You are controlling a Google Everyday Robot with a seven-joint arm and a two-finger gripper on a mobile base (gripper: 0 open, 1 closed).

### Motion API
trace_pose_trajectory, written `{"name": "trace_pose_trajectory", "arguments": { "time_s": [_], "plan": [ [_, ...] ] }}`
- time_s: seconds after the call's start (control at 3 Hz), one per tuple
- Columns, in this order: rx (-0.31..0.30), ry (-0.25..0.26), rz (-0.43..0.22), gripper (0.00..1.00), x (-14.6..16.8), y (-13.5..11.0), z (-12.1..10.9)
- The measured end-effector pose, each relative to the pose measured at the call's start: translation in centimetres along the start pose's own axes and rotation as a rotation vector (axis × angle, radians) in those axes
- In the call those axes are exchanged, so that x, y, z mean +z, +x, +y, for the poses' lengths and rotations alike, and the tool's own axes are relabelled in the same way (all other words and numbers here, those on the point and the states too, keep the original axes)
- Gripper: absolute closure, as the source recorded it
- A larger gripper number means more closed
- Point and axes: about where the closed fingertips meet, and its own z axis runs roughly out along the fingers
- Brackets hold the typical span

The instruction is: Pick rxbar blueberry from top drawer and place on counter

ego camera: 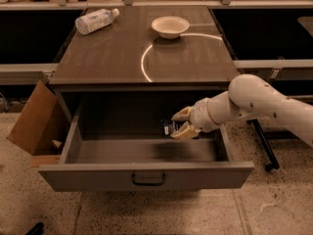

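The top drawer (146, 173) is pulled open, with its grey front panel and dark handle toward me. My gripper (182, 123) reaches in from the right and is shut on the rxbar blueberry (168, 128), a small dark bar with white lettering, held a little above the drawer floor. The counter (117, 58) lies above and behind, with a bright curved light reflection on it.
A clear plastic bottle (97, 20) lies at the counter's back left. A white bowl (170, 26) stands at its back middle. A brown cardboard box (35, 119) leans to the left of the drawer. My white arm (264, 104) crosses the drawer's right side.
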Motion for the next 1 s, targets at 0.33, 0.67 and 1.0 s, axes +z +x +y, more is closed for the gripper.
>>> {"name": "trace_pose_trajectory", "arguments": {
  "time_s": [0.33, 0.67, 1.0],
  "plan": [
    [-0.049, 0.053, 0.004, 1.0, -3.4, -1.4, -1.1],
    [-0.097, 0.12, 0.008, 1.0, -7.5, -3.0, -2.1],
    [-0.15, 0.173, 0.008, 1.0, -11.3, -4.8, -3.2]
  ]
}}
